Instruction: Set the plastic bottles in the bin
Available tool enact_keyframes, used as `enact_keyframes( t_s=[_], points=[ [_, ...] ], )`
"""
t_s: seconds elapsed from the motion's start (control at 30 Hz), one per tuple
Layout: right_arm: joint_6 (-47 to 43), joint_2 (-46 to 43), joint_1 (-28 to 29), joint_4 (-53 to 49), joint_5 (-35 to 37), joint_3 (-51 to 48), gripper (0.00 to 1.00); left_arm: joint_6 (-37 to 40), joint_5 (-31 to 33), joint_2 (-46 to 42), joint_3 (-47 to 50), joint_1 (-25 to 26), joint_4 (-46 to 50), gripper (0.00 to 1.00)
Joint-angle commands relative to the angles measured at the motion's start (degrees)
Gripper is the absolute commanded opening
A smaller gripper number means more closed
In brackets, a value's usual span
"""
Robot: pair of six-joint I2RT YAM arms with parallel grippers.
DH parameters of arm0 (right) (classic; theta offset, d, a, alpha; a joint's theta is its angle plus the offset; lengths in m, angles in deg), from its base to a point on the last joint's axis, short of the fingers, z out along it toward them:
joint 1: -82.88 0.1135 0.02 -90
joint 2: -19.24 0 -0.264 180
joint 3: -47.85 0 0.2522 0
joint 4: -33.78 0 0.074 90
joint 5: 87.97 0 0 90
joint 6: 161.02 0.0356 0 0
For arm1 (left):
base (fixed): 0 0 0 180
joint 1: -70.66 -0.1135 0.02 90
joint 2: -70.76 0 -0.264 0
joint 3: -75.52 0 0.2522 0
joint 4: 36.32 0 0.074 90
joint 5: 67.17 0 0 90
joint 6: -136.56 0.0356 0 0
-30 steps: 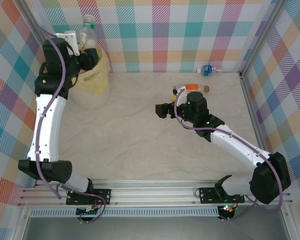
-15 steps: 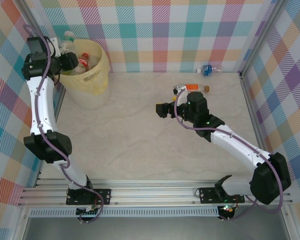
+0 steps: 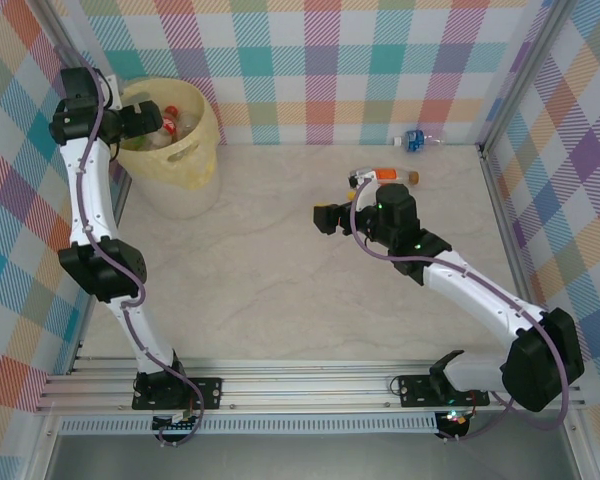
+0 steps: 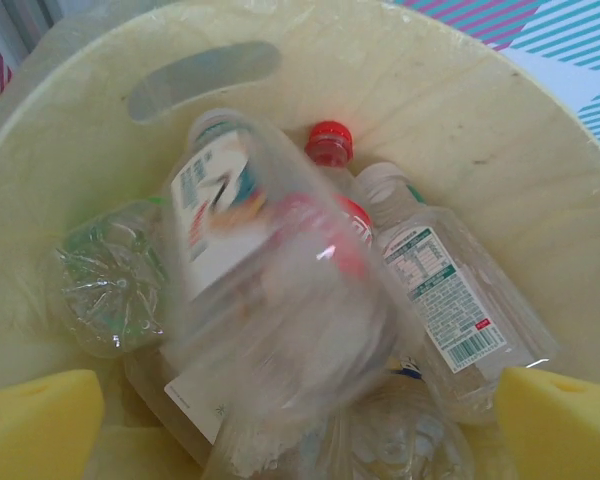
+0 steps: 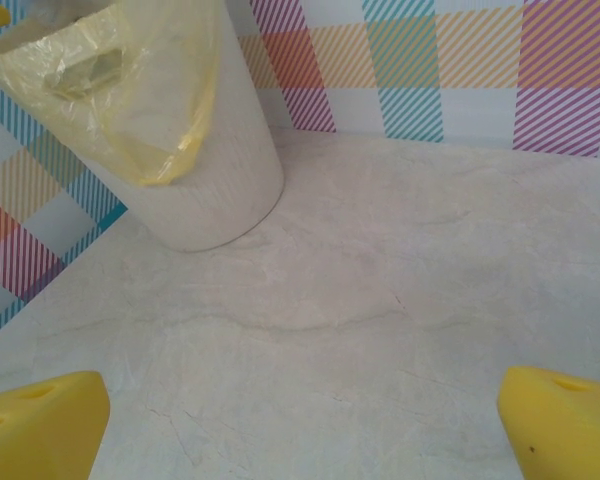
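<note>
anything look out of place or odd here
An orange-labelled bottle beside the right arm and a blue-labelled bottle against the far wall lie on the table, outside the bin. Inside it, the uppermost bottle is motion-blurred.

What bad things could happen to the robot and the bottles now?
1. The blurry bottle under the open left gripper looks loose inside the bin; it might bounce or land crooked.
2. The orange-label bottle lies close beside the right gripper, so a swing could knock it rolling away.
3. The blue-label bottle sits against the far wall, probably awkward to grab.
</note>
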Motion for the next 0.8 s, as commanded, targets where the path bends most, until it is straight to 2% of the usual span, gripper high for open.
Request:
enact_keyframes(
  t_s=[0.0, 0.17, 0.3, 0.37, 0.47, 0.77],
  points=[
    [-0.56, -0.87, 0.34, 0.96, 0.55, -0.67, 1.00, -2.19, -0.57, -4.30, -0.02, -0.38, 0.00, 1.00],
    [-0.28, -0.50, 0.36, 0.89, 0.34, -0.52, 1.00, -6.18, -8.31, -5.81, 2.09, -0.24, -1.56, 1.00],
    [-0.29, -0.68, 0.32, 0.70, 0.51, -0.49, 1.00, -10.86, -18.17, -5.33, 3.33, 0.02, -5.05, 1.00],
    [-0.25, -0.69, 0.27, 0.59, 0.51, -0.37, 1.00, -12.88, -21.11, -4.37, 3.26, 0.35, -6.90, 1.00],
    [-0.21, -0.78, 0.30, 0.30, 0.60, -0.27, 1.00, -15.13, -20.53, -2.27, 2.27, 0.62, -8.07, 1.00],
    [-0.64, -0.71, 0.34, -0.32, 1.56, -0.36, 1.00, -15.43, -12.81, 7.93, -5.81, 0.05, -10.10, 1.00]
  ],
)
